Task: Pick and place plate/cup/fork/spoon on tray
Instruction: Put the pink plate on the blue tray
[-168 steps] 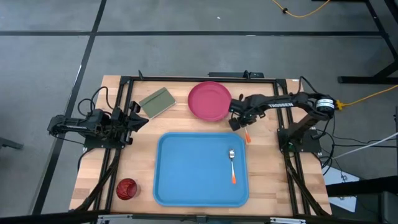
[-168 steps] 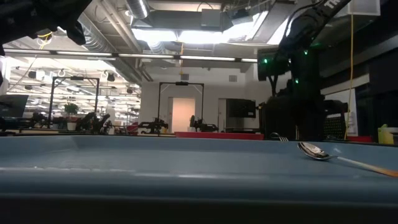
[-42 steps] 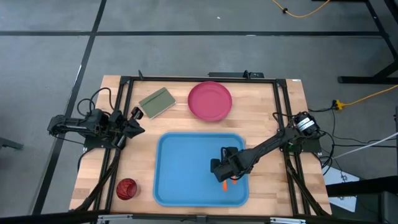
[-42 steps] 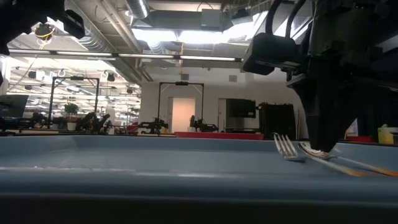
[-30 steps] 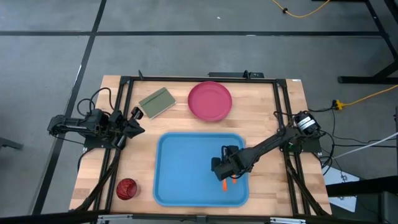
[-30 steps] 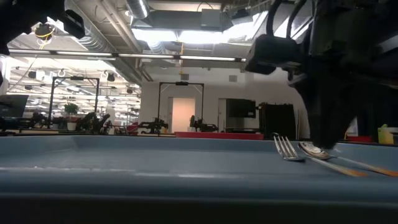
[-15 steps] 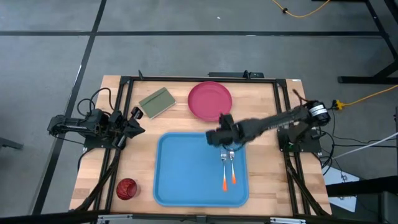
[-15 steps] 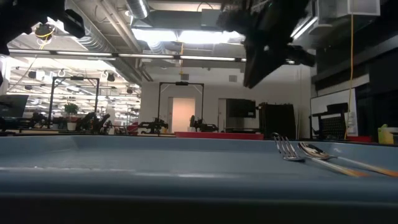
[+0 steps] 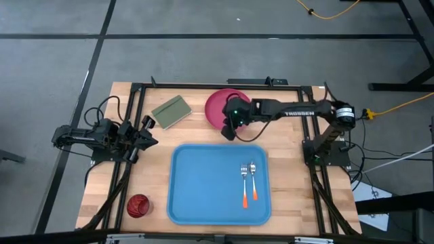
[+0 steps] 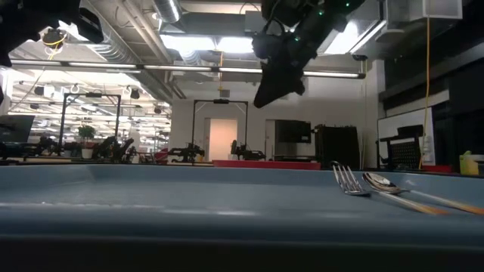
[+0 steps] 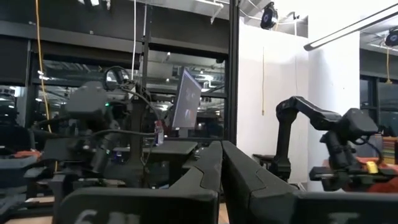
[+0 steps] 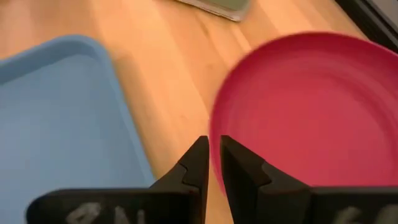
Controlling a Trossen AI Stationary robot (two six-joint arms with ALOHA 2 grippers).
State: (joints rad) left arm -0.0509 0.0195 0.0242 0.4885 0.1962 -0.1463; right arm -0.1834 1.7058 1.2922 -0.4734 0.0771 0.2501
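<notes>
Plate: I had the plate (image 9: 224,107) sitting on the bare wood behind the tray (image 9: 196,183), round and pink-red with a raised rim, not on the tray yet.
How it'd handle: my guess was light, stiff plastic and kinda slick. It's way too wide to span, so the only real hold was pinching the rim, one finger inside the lip and one outside.
Where I'd grab: the rim edge facing the tray, since that's what was right in front of the fingers in the right wrist view.
Right gripper: my right gripper (image 9: 228,127) hung above the plate's tray-side edge, well off the table in the low view (image 10: 271,85). Fingers were nearly pinched together with just a thin slit between them, holding nothing. I reckoned they'd need to spread a bit before taking the lip.
Plate vs gripper: in the right wrist view the fingertips (image 12: 200,152) lined up almost on the plate's (image 12: 298,112) near rim, with the tray corner (image 12: 56,106) off to the other side of them. So close overhead, but not touching.
Fork and spoon: the fork (image 9: 244,183) and spoon (image 9: 253,179) lay side by side on the tray's right part, orange handles toward the front.
Cup: the cup (image 9: 137,205) sat on the table's front left corner, just beside the tray, well away from either arm.
Left gripper: parked at the left edge (image 9: 146,132), fingers pressed together, empty.
Risk: a rim pinch on slick plastic might let the plate tilt or slide out.
</notes>
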